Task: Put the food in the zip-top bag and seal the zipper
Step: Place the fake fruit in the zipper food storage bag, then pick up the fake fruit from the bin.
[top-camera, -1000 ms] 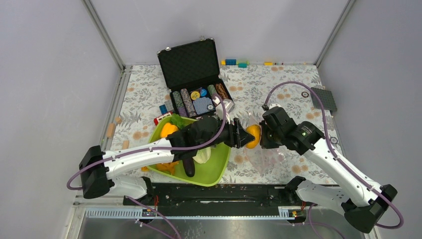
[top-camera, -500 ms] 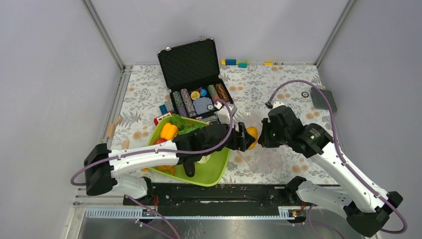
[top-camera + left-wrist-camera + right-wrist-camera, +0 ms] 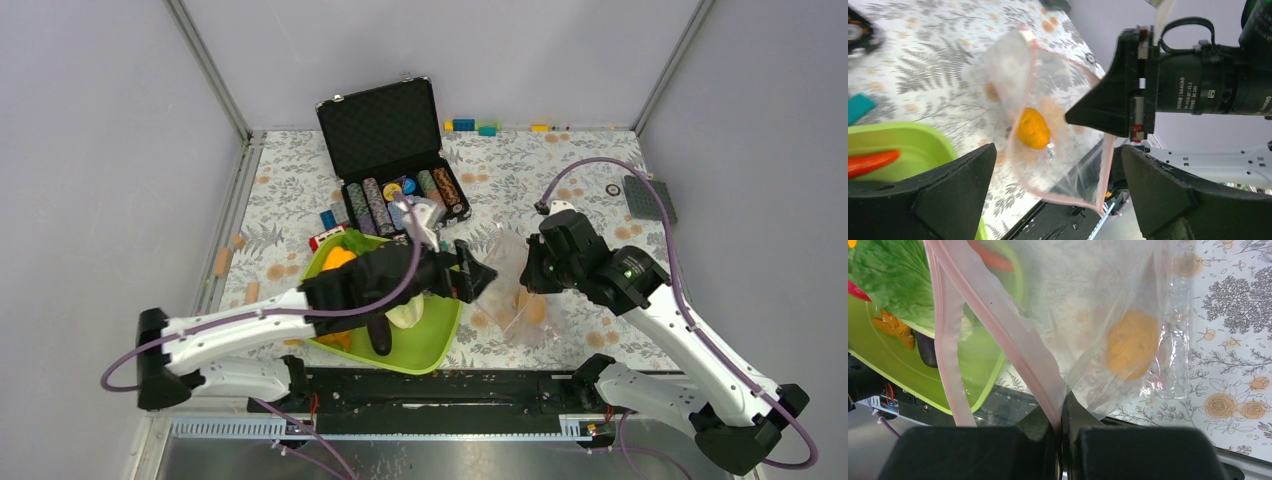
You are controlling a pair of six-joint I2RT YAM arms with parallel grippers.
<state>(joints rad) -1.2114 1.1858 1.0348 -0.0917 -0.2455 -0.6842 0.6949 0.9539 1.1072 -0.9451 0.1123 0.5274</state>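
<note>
top: zip-top bag (image 3: 510, 320) is hung up by right gripper (image 3: 523, 278) near the table's front edge, beside the lime tray (image 3: 432, 340), mouth turned trayward for loading; left gripper (image 3: 472, 272) is spread wide, nothing held | left wrist: orange fruit (image 3: 1033, 129) is seen inside the bag | right wrist: zipper (image 3: 948, 340) is pinched tight, still unsealed

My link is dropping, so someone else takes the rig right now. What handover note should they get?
Left hand: open and empty, facing the bag mouth.
Right hand: shut on the zipper, holding the zip-top bag up and open.
Done: the orange fruit lies inside the bag.
Left: lettuce, carrot and yellow pepper sit in the green tray. Move the remaining food into the bag, then press the zipper shut.
</note>
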